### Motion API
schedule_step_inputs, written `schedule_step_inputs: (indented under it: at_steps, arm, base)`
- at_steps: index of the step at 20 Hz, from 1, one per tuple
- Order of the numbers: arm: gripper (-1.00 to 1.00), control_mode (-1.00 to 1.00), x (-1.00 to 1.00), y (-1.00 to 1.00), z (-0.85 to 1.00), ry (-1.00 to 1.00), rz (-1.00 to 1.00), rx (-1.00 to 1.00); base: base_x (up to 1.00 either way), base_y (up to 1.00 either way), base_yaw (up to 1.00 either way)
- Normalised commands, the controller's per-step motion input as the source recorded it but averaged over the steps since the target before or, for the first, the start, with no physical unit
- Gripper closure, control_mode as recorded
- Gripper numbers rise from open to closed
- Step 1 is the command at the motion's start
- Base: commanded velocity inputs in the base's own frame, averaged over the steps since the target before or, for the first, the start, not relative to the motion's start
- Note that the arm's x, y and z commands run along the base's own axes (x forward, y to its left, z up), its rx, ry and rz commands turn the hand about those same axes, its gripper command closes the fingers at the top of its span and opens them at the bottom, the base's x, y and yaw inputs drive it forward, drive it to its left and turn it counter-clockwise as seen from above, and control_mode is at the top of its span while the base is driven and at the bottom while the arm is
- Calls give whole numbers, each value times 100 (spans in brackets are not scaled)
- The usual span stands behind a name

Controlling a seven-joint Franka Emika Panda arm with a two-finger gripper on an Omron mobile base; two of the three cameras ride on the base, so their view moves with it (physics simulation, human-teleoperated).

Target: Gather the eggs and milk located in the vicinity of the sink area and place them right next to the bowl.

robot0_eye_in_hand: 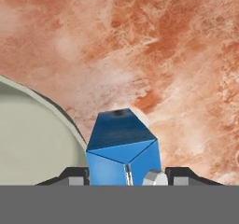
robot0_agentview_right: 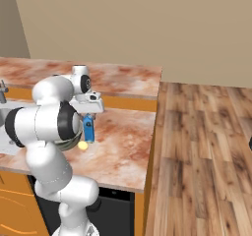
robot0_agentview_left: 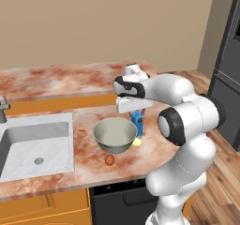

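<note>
Marbled counter point(robot0_agentview_left: 56, 78), tool point(robot0_eye_in_hand: 126, 177) gripping unlabelled milk point(robot0_eye_in_hand: 122, 153); bowl point(robot0_agentview_left: 114, 135) beside

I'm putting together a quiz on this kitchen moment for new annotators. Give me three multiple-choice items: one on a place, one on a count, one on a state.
1. Where does the reddish-brown egg lie?
A. In the sink
B. On the counter in front of the bowl
C. Inside the bowl

2. How many eggs lie by the bowl?
A. One
B. Two
C. Four

3. How does the milk carton stand to the gripper?
A. Upright between its jaws
B. Tipped over on the floor
C. Standing in the sink basin

Answers:
1 B: the left base view shows it on the counter just before the bowl.
2 B: the reddish-brown one and the pale yellow egg beside the bowl.
3 A: the hand view shows the blue carton between the finger tips, next to the bowl's rim.
</note>
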Motion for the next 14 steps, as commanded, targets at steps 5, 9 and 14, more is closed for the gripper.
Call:
schedule_step_inputs:
  at_steps: [5, 9, 14]
  arm:
    - [-100, -100, -4, 2, 0, 0, 0, 0]
    - [-100, -100, 0, 0, 0, 0, 0, 0]
    - [-100, -100, 0, 0, 0, 0, 0, 0]
  base:
    - [0, 0, 0]
    - [0, 0, 0]
    - [0, 0, 0]
